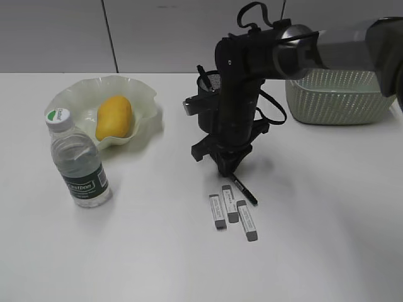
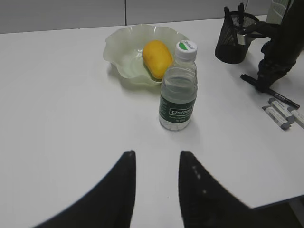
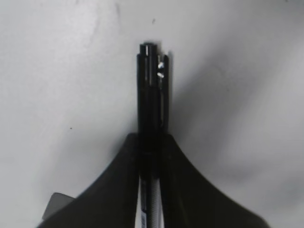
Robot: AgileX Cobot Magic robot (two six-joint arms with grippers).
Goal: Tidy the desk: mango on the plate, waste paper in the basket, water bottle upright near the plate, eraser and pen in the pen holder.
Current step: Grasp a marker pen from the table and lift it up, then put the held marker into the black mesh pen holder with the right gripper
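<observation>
Far left, the bottle (image 1: pixel 79 160) stands upright beside the plate (image 1: pixel 146 100), mango (image 1: pixel 114 117) inside. The left gripper (image 2: pixel 156 164) hangs over bare desk (image 1: pixel 126 251), fingers apart, holding nothing. In the middle, the right gripper (image 1: pixel 231 167) is down at the desk, fingers (image 3: pixel 118 190) clamped on the pen (image 3: pixel 151 95). Three erasers (image 1: pixel 232 212) lie just before it; the holder (image 2: pixel 236 34) stands behind. The basket (image 1: pixel 340 94) sits far right.

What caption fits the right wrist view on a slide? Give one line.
Right gripper closed on a black pen above the white desk.
</observation>
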